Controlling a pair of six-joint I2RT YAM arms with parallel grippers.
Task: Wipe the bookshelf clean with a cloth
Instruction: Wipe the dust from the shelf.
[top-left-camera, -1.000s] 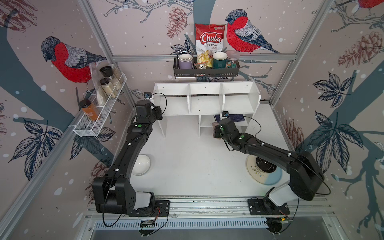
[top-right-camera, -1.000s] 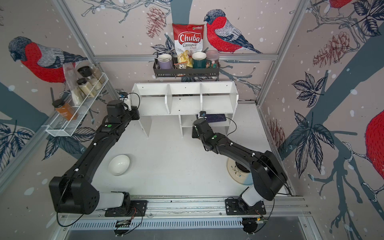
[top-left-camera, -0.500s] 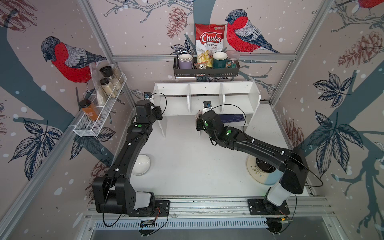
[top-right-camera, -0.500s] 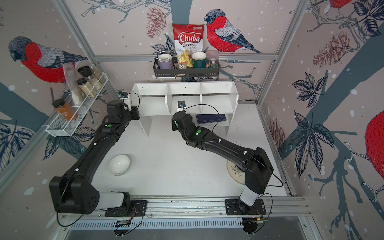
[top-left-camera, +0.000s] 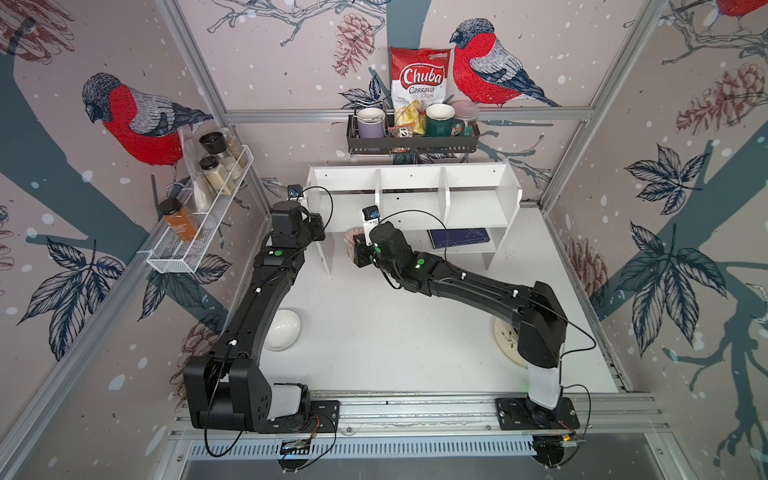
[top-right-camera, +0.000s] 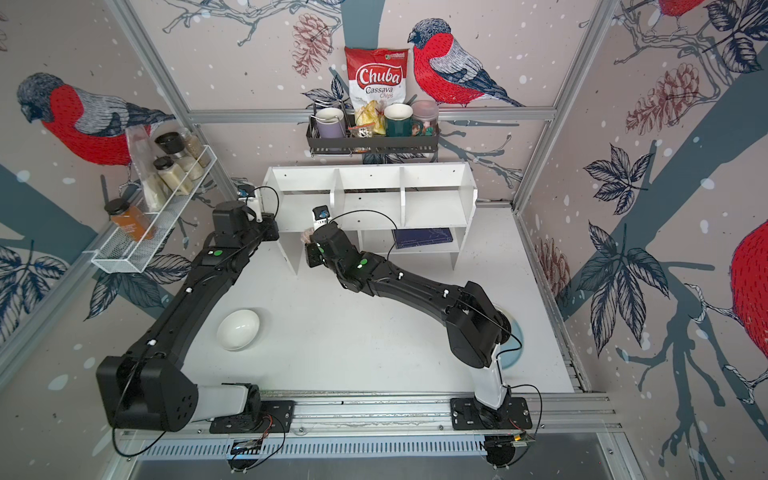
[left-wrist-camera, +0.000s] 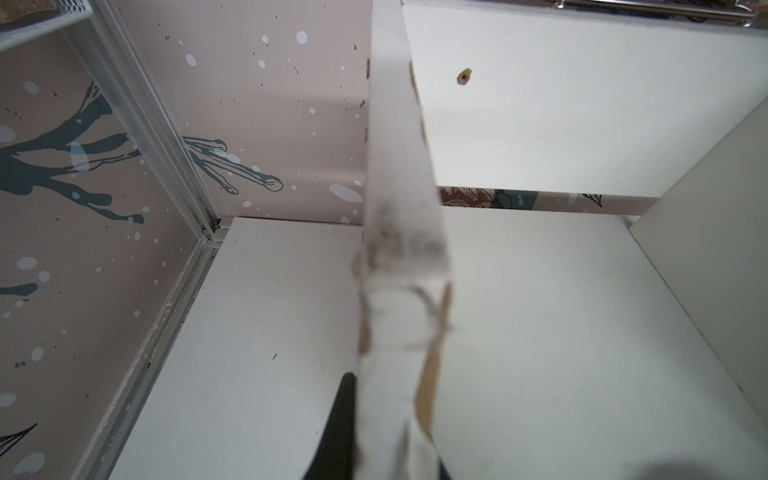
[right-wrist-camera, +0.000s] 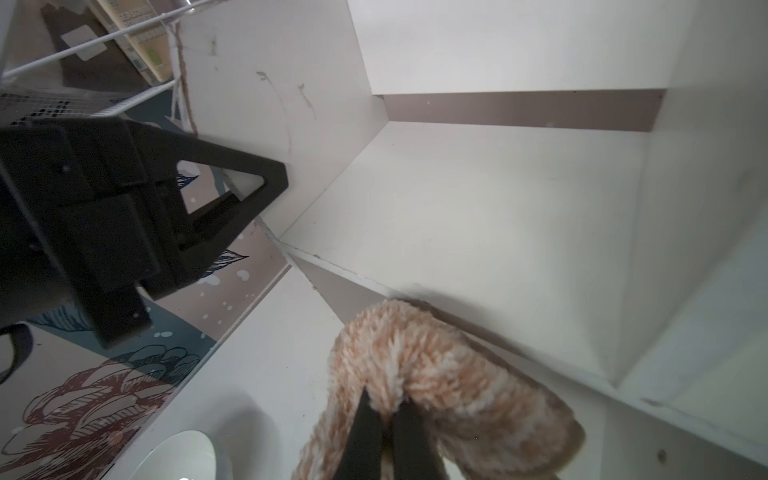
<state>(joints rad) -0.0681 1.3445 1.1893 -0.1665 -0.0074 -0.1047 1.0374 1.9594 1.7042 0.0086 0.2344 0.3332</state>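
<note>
Pinching the cloth (right-wrist-camera: 436, 365) in the right gripper (right-wrist-camera: 386, 399), pressed together on a bunched fold, with the fluffy tan bulk bulging out ahead of the fingertips (right-wrist-camera: 361, 424), right up against the front edge of the bookshelf (top-left-camera: 411, 178) board in the compartment nearest the other hand. Clamping the left gripper (top-left-camera: 318, 228) onto the unit's end panel, straddling its front edge, apparently to steady it. Judging the towel: soft, light, floppy, sure to squash flat under pressure and drag rather than slide, so best gripped deep in a doubled fold, never by a loose corner. Judging the shelf unit: stiff, smooth-painted, probably light enough to skid when pushed, hence worth bracing by that panel. Counting now: one cloth, one bookshelf, three upper compartments, two dividers, two grippers. Counting bystanders: one dark blue book (top-left-camera: 459, 239) on the lower shelf off to the right of the right hand, one white bowl (top-left-camera: 282, 330) behind the left wrist, one plate (top-left-camera: 505, 340) half hidden beneath the right arm, one black wire rack (top-left-camera: 411, 143) and one white mesh rack (top-left-camera: 199, 224) past both hands.
</note>
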